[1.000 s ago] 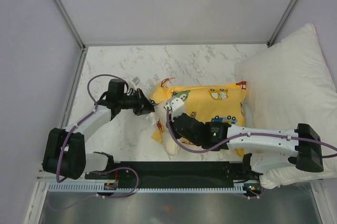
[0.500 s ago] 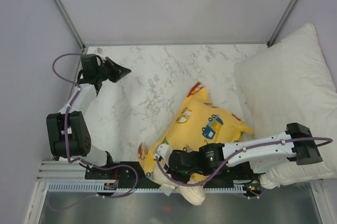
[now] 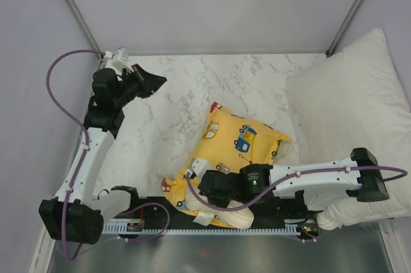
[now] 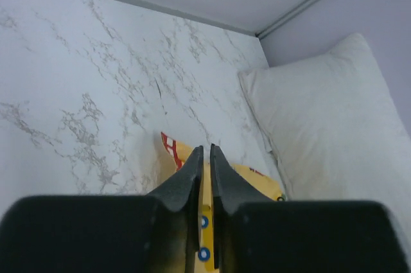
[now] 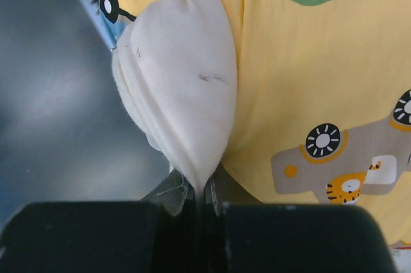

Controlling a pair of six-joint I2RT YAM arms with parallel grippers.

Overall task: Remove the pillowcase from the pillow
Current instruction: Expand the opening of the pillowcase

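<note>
While your left gripper (image 3: 149, 84) hangs high over the far left corner of the marble table (image 3: 199, 77), fingers almost together on nothing, it does no work on the pillowcase (image 3: 247, 148), which lies mid-table, bunched toward the near edge. Your right gripper (image 5: 200, 188) pinches the exposed corner of the cream pillow (image 5: 180, 80), probably to draw it from the case. The large white pillow (image 3: 359, 106) rests farther right.
</note>
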